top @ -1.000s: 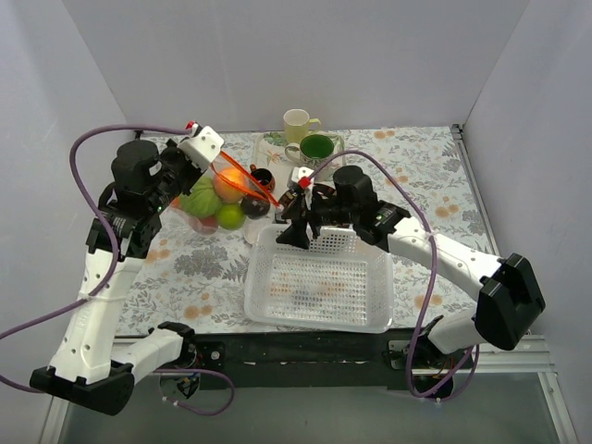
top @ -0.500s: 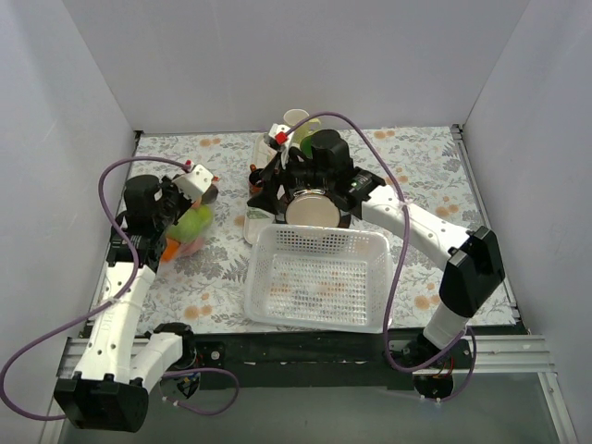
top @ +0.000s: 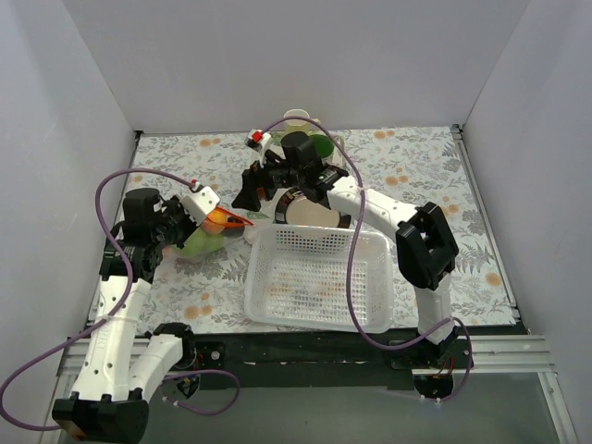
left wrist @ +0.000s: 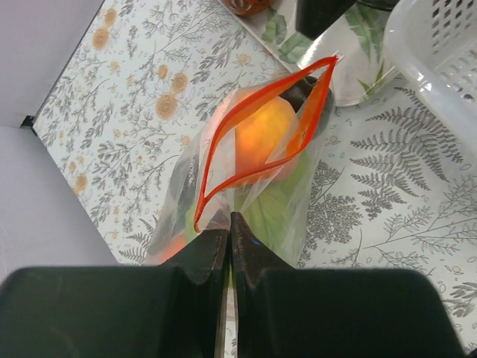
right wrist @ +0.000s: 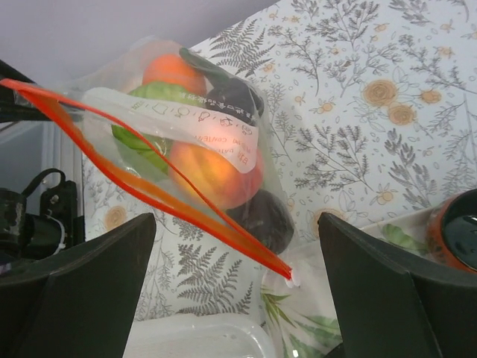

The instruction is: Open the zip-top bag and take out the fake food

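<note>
The zip-top bag (top: 211,237) lies at the left of the table, clear with an orange-red zip strip (left wrist: 223,142) that gapes open. Fake food shows inside: an orange (right wrist: 171,71), a peach (right wrist: 216,173), a dark plum (right wrist: 268,218) and green pieces (left wrist: 277,212). My left gripper (top: 196,218) is shut on the bag's edge just below the strip (left wrist: 229,224). My right gripper (top: 244,194) is open wide right beside the bag's mouth. In the right wrist view the strip's free end (right wrist: 287,274) lies between its fingers (right wrist: 82,291), untouched.
A white perforated basket (top: 319,314) stands at the front middle, its rim near the bag (left wrist: 417,52). Behind it are a leaf-patterned tray (left wrist: 339,52), a round plate (top: 310,209), a small dark cup (right wrist: 458,231) and a cream mug (top: 296,120). White walls enclose three sides.
My right arm has swung from over the basket to the back left, down toward the bag's mouth. My left arm has lowered the bag to the table; its mouth now gapes.
</note>
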